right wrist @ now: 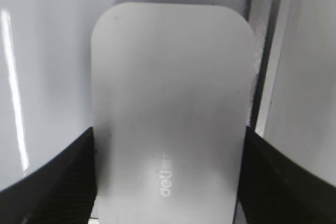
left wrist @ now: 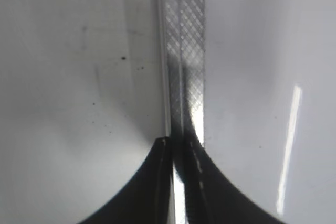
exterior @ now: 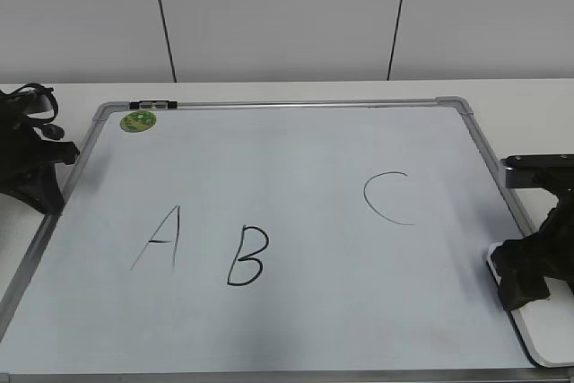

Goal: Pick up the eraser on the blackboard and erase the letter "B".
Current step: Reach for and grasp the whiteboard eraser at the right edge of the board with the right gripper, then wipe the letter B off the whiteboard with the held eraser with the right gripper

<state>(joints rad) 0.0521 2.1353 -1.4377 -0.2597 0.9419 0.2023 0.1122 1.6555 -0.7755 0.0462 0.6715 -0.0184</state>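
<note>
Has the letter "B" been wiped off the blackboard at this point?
No, the letter "B" stands whole in black on the blackboard, between the "A" and the "C".

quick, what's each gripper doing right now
left gripper: shut, holding nothing, over the blackboard frame.
right gripper: fingers either side of the eraser; grip cannot be told.

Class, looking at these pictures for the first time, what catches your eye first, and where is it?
Three black letters on the blackboard: A and the letter "B" low on the left, C to the right. At the board's right edge the right hand straddles the eraser. A green magnet sits top left.
</note>
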